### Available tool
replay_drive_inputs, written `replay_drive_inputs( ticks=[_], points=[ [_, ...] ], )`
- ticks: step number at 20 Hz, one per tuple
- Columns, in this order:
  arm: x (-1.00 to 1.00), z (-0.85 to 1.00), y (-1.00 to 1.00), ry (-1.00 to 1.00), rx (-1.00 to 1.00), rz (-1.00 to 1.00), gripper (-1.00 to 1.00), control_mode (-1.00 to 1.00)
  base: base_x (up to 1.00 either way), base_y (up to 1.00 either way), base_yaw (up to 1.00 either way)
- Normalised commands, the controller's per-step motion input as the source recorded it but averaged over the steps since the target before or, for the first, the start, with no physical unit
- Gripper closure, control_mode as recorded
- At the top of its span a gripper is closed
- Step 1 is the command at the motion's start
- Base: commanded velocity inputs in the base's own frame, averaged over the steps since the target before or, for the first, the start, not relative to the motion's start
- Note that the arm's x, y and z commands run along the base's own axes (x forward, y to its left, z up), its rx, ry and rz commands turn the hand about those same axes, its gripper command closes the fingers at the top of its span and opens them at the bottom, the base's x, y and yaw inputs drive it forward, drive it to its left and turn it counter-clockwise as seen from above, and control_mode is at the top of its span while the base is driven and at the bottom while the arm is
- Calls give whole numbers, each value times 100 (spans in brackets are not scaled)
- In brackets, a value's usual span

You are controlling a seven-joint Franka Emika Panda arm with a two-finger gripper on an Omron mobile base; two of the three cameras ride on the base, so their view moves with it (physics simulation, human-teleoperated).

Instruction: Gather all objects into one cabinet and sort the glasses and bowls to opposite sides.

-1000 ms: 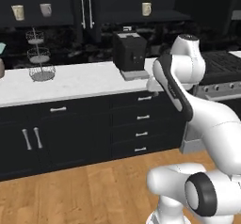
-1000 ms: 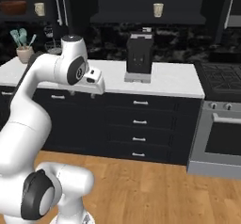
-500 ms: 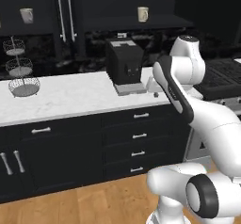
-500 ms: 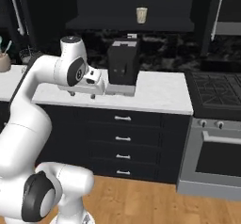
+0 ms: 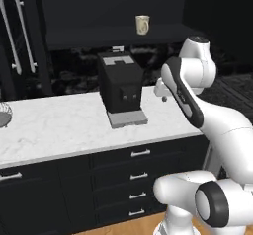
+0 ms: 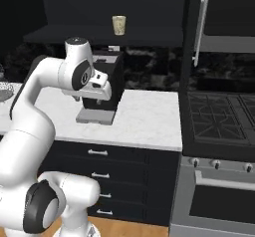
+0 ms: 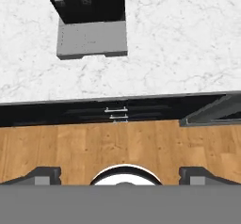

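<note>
Claw (image 7: 120,173) spread wide, well below shelved cream cup (image 5: 142,24).

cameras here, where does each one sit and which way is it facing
Left base view: sits behind the arm to its left, facing forward and down at the marble counter, the coffee machine and a cream cup on the dark shelf; the white arm rises at lower right.
Right base view: sits behind to the right, facing the same counter plus the stove; the arm rises at lower left.
Hand view: on the hand, looking down over the counter edge to the wooden floor; the pincer tips show at the bottom.
Both base views share machine, cup and counter.
</note>
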Motion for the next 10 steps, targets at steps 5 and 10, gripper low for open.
replay_drive_inputs(
  ticks=[5, 10],
  points=[
    [0, 0, 0, 0, 0, 0, -100, 100, 94, -5, -1],
    [0, 0, 0, 0, 0, 0, -100, 100, 100, -9, -3]
  ],
)
